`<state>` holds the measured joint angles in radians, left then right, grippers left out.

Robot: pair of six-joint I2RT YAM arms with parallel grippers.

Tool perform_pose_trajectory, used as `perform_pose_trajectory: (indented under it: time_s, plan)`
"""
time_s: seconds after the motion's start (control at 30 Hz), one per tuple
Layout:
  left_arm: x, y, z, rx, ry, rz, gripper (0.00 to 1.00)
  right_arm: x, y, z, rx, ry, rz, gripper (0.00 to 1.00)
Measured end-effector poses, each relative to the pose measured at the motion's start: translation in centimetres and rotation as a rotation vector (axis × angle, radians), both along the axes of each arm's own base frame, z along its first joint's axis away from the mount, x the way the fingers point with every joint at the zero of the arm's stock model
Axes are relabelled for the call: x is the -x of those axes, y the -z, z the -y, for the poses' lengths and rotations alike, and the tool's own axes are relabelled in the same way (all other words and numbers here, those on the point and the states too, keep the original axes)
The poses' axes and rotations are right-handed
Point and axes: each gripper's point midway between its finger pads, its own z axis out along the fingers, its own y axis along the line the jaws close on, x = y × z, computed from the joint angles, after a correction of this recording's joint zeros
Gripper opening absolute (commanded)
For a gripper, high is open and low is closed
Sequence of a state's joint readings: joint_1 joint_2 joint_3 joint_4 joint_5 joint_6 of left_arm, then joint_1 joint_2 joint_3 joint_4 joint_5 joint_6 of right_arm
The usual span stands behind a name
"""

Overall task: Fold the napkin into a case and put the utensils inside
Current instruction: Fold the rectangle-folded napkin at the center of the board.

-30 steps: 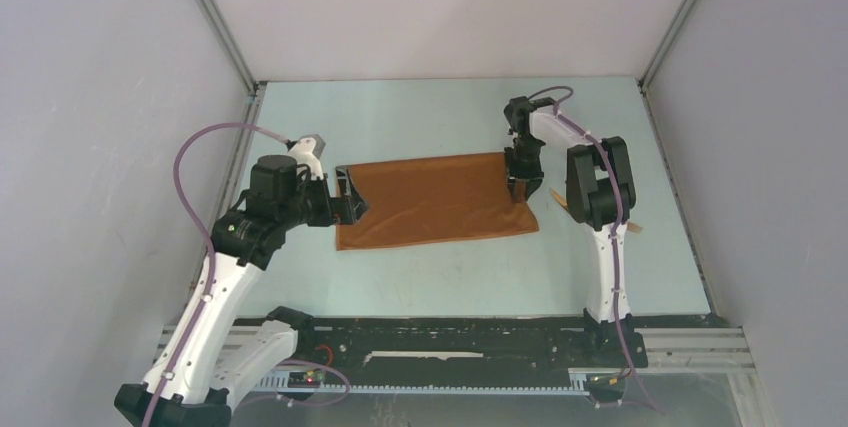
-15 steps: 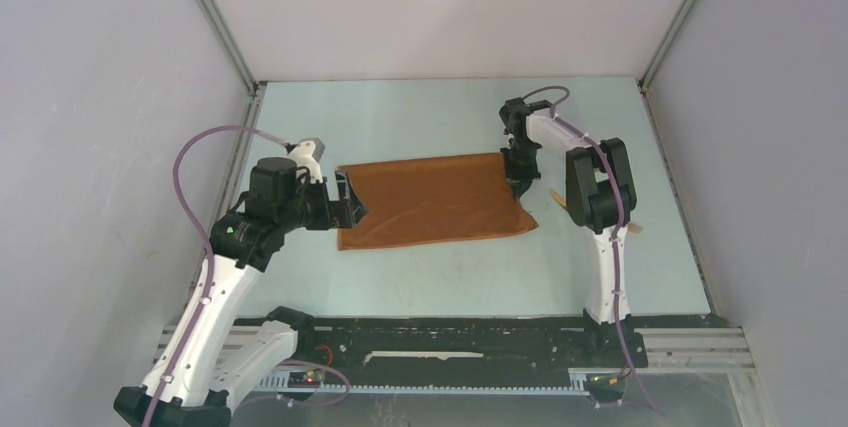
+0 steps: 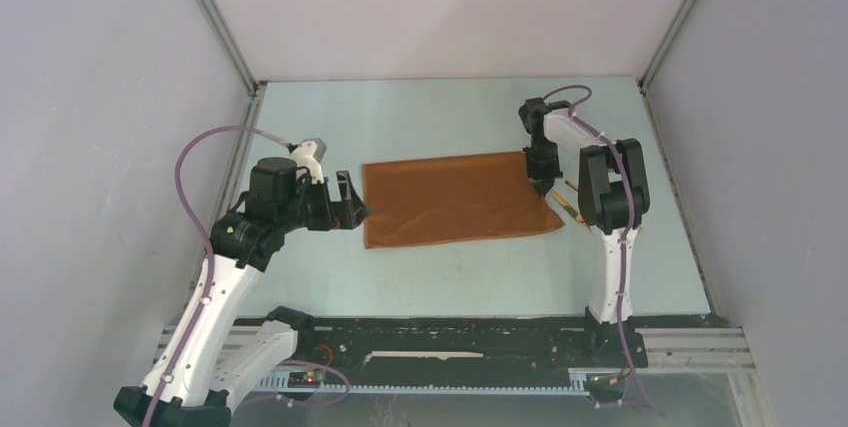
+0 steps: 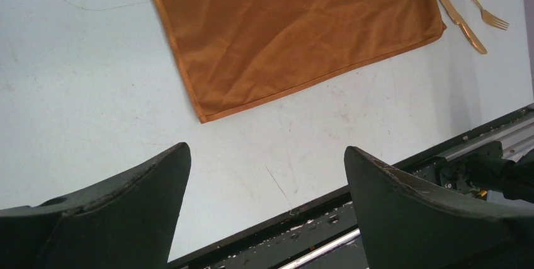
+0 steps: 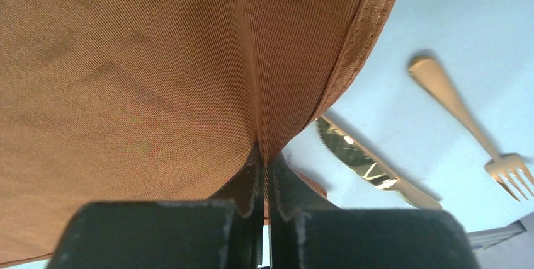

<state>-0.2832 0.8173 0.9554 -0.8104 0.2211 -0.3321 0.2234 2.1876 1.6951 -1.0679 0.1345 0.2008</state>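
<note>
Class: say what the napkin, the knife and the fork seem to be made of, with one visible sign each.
Napkin: woven cloth, rust-orange with a faint sheen; fine ribbed weave, stitched hem, soft creases. Knife: probably metal with a polished gold finish; the serrated blade mirrors light. Fork: likely the same gold-toned metal; thin rigid tines.

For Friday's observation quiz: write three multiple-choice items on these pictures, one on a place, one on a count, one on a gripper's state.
1. Where do the utensils lie? A. On the napkin. B. On the table, off the napkin's right edge. C. By the far left corner.
2. How many golden utensils show? A. One. B. Four. C. Two.
3. The right gripper is: A. shut on the napkin. B. open above the table. C. shut on a utensil.
Key: 1 B, both lie on bare table past that edge. 2 C, one knife, one fork. 3 A, its jaws pinch a fold of cloth.
</note>
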Motion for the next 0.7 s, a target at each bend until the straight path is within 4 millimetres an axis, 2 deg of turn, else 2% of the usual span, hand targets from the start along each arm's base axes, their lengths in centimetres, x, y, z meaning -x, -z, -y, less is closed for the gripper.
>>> perform_pose_trajectory:
  time_s: [0.13, 0.2, 0.27, 0.33, 0.47, 0.57, 0.7]
  plan:
    - [0.0, 0.1, 0.1, 0.005, 0.001, 0.001, 1.00, 0.1, -0.3, 1.0, 0.050, 0.001, 0.000, 0.00]
    - [0.0, 0.3, 0.2, 0.010, 0.002, -0.003, 1.00, 0.4, -0.5, 0.9, 0.076, -0.013, -0.005, 0.00]
    - [0.1, 0.8, 0.2, 0.011, 0.005, -0.013, 1.00, 0.7, -0.8, 0.3, 0.101, -0.032, -0.009, 0.00]
    - [0.3, 1.4, 0.2, 0.010, 0.009, -0.027, 1.00, 0.9, -1.6, -1.2, 0.117, -0.060, -0.002, 0.00]
    - [0.5, 2.0, 0.2, 0.007, 0.009, -0.038, 1.00, 0.6, -3.2, -5.7, 0.109, -0.124, 0.045, 0.00]
    - [0.7, 1.7, 0.1, 0.011, 0.009, -0.023, 1.00, 0.0, -4.0, -10.5, 0.076, -0.190, 0.082, 0.00]
    - [0.8, 1.3, 0.1, 0.015, 0.007, -0.005, 1.00, -0.5, -3.7, -16.5, 0.015, -0.274, 0.108, 0.00]
